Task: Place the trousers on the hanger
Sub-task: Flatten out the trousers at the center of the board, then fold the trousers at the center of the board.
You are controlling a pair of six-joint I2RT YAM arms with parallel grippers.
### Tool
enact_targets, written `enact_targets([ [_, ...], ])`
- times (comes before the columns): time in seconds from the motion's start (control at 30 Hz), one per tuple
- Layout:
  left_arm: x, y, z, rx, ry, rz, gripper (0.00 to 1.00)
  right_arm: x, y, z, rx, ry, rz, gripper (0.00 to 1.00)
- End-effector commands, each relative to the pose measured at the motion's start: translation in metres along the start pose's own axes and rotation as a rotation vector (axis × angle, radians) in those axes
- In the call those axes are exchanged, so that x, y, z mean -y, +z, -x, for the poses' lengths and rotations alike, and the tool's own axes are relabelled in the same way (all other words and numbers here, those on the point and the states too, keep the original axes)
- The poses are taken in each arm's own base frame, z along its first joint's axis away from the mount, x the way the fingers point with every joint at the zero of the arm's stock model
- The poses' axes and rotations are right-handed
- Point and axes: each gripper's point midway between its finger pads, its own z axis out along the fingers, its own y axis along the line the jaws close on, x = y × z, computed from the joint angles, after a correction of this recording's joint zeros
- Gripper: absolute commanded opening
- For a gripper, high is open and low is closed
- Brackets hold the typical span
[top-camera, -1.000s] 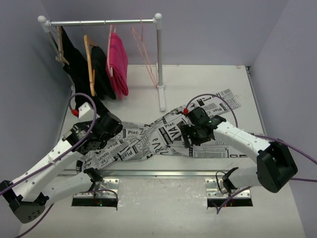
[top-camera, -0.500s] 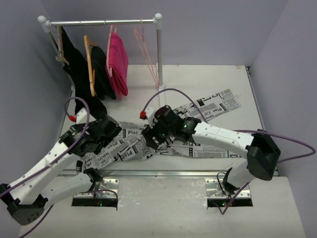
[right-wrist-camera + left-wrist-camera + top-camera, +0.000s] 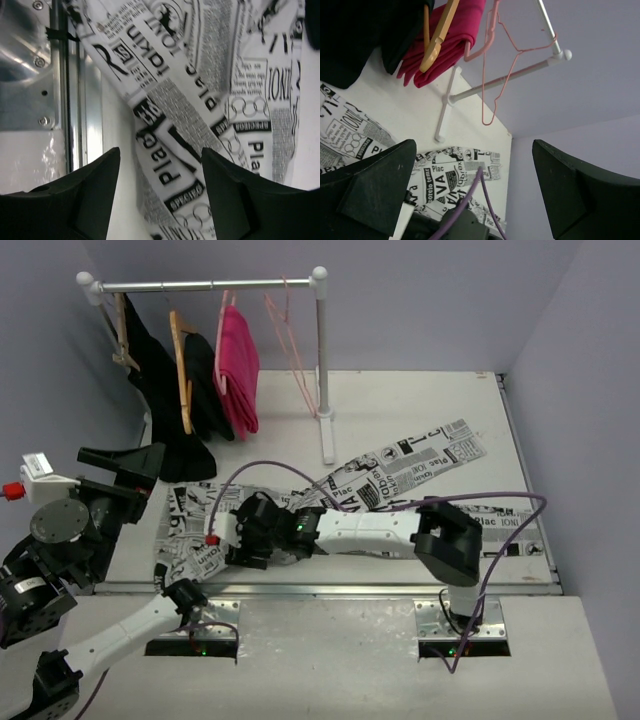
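Observation:
The newspaper-print trousers (image 3: 385,475) lie spread flat across the table's front half. They also show in the left wrist view (image 3: 445,175) and the right wrist view (image 3: 200,95). The thin pink hanger (image 3: 296,350) hangs bare at the right end of the rack rail, and is seen in the left wrist view (image 3: 492,75). My right gripper (image 3: 240,535) is open, low over the trousers' left end, with the fabric below its fingers (image 3: 160,195). My left gripper (image 3: 122,480) is open and empty, raised high at the far left (image 3: 475,190).
A white clothes rack (image 3: 320,350) stands at the back. It carries black garments (image 3: 165,380) on wooden hangers and a bright pink garment (image 3: 238,365). Its foot (image 3: 326,435) stands just behind the trousers. A metal rail (image 3: 65,75) runs along the table's near edge.
My left arm has lifted off the trousers and swung up to the far left. My right arm has swept left along the trousers to their left end.

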Motion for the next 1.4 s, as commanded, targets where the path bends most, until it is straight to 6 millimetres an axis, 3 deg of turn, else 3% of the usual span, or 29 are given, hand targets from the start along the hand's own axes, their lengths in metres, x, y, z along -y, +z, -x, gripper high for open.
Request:
enact_targets([
  [0.0, 0.009, 0.005, 0.004, 0.011, 0.124, 0.009, 1.0, -0.01, 0.043, 0.016, -0.037, -0.222, -0.08, 0.67],
  [0.1, 0.016, -0.003, 0.003, -0.02, 0.102, -0.046, 1.0, -0.024, 0.071, 0.013, -0.051, -0.243, -0.047, 0.67],
  [0.27, 0.021, -0.005, 0.002, -0.045, 0.127, -0.06, 1.0, -0.039, 0.082, 0.03, -0.004, -0.266, -0.016, 0.66],
  [0.53, 0.028, 0.0, -0.016, -0.108, 0.169, -0.081, 1.0, -0.026, 0.095, 0.042, 0.069, -0.286, -0.128, 0.56],
  [0.63, 0.03, -0.006, -0.008, -0.1, 0.161, -0.092, 1.0, -0.02, 0.093, 0.045, 0.088, -0.296, -0.166, 0.25],
  [0.7, 0.031, -0.009, -0.002, -0.089, 0.152, -0.1, 1.0, -0.017, 0.093, 0.046, 0.086, -0.303, -0.173, 0.18],
  [0.77, 0.029, -0.013, 0.004, -0.073, 0.147, -0.099, 1.0, -0.02, 0.089, 0.049, 0.097, -0.305, -0.163, 0.02],
  [0.93, 0.025, -0.02, 0.016, -0.054, 0.149, -0.087, 1.0, -0.014, 0.06, 0.071, 0.154, -0.286, -0.17, 0.0],
  [1.13, 0.023, -0.028, 0.025, -0.039, 0.155, -0.101, 1.0, 0.031, 0.04, 0.088, 0.165, -0.171, -0.236, 0.0],
  [1.2, 0.021, -0.027, 0.023, -0.042, 0.164, -0.093, 1.0, 0.057, 0.038, 0.086, 0.155, -0.11, -0.277, 0.0],
  [1.37, 0.011, -0.02, 0.013, -0.057, 0.201, -0.06, 1.0, 0.101, 0.034, 0.082, 0.131, 0.041, -0.315, 0.0],
])
